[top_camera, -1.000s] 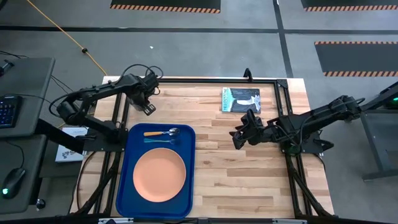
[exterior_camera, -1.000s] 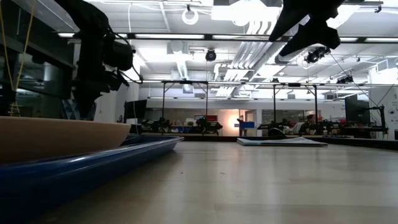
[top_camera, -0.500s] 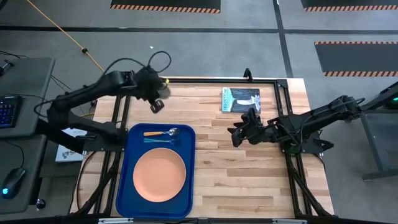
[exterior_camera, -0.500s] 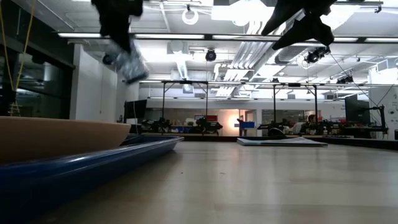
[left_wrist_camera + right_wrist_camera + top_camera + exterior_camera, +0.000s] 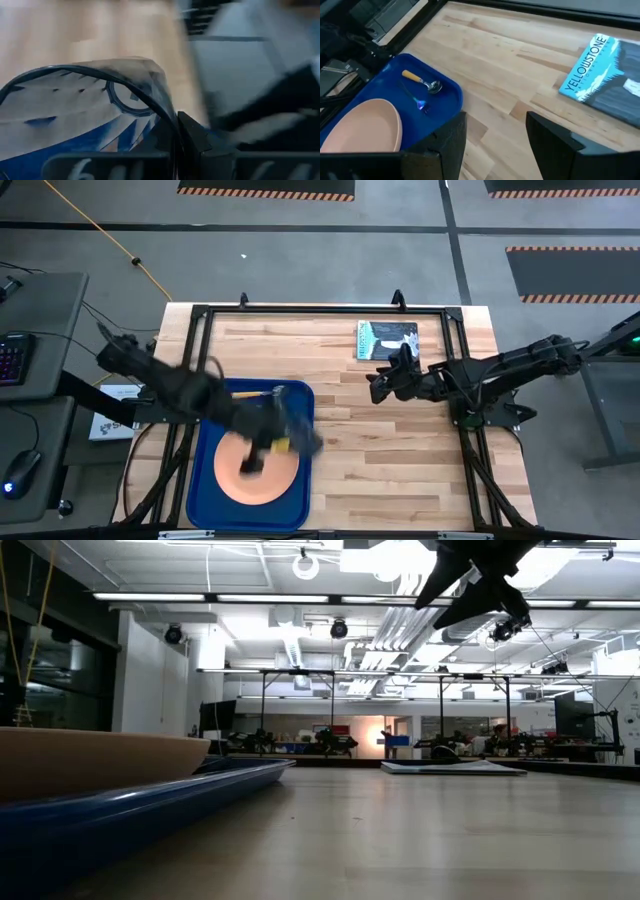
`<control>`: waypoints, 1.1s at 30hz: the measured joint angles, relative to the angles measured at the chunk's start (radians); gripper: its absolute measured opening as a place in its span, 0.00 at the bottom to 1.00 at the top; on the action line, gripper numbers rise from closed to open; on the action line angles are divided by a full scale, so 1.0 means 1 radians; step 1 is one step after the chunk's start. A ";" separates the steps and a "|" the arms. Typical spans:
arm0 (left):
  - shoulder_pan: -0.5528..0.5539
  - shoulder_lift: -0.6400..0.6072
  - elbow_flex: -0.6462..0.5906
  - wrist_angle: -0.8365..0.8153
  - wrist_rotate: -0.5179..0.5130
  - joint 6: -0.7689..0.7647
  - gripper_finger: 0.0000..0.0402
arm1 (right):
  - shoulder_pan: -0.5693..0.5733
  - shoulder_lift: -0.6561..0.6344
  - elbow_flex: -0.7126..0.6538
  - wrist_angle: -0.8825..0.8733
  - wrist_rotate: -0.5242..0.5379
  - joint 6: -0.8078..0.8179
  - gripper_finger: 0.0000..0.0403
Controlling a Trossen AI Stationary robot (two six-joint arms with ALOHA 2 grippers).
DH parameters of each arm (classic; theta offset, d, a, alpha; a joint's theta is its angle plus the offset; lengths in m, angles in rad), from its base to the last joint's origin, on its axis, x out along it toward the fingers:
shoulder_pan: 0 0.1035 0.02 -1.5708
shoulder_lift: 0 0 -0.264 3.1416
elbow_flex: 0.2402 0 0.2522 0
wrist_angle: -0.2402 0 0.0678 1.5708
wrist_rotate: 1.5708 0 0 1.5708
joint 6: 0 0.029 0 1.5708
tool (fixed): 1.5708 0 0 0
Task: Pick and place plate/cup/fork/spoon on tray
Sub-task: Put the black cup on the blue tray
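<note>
1. The left gripper (image 5: 265,448) is sweeping, blurred, over the plate (image 5: 228,472) on the tray (image 5: 198,495). The left wrist view suggests a round dark rim, probably the cup (image 5: 131,95), just ahead of the fingers, but I cannot tell if they are clamping it.
2. Risk, as I judge it: the cup could land on the plate's raised rim and tip, or knock the utensils beyond the fingers.
3. The spoon (image 5: 421,81) is lying near the tray's far edge, its long axis along that edge, handle away from the right arm; the fork (image 5: 415,99) is lying just beside it.
4. The right gripper (image 5: 377,387) is hovering over the bare table (image 5: 400,460), fingers wide and empty, with the book (image 5: 386,340) just beyond them.
</note>
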 joint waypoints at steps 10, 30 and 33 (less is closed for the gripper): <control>-0.193 0.193 0.000 0.242 0.099 -0.112 0.00 | 0.008 0.000 0.000 0.010 -0.184 0.046 0.49; -0.374 0.405 -0.012 0.064 -0.136 -0.060 0.00 | 0.238 0.111 0.000 0.068 -0.125 0.302 0.49; -0.374 0.407 -0.015 0.024 -0.143 -0.051 0.00 | 0.245 0.138 0.000 0.076 -0.125 0.328 0.49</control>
